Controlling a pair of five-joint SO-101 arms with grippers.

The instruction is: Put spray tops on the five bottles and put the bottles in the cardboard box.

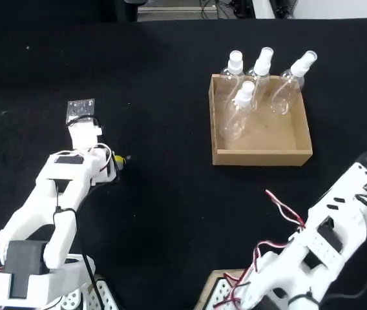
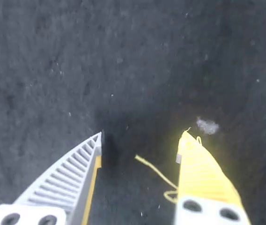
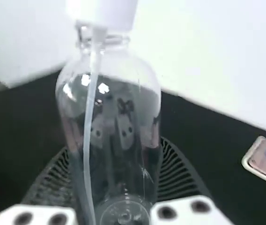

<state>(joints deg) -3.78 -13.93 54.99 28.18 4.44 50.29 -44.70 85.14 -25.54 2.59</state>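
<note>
Your right gripper (image 3: pixel 115 161) is gripping the capped bottle (image 3: pixel 109 108) lengthwise, and the cardboard box (image 1: pixel 261 157) is lying ahead-left of it, nearer than to your open left gripper (image 2: pixel 140 140).

High camera above the table (image 1: pixel 170 213); wrist cameras close behind their jaws.

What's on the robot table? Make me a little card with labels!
Box: brown cardboard box on black table
In box: four clear plastic bottles with white spray tops
Fifth bottle: clear plastic, white top on, outside the box
Right gripper: shut on fifth bottle
Left gripper: open, empty, over the table
Not yet done: fifth bottle into box
</note>
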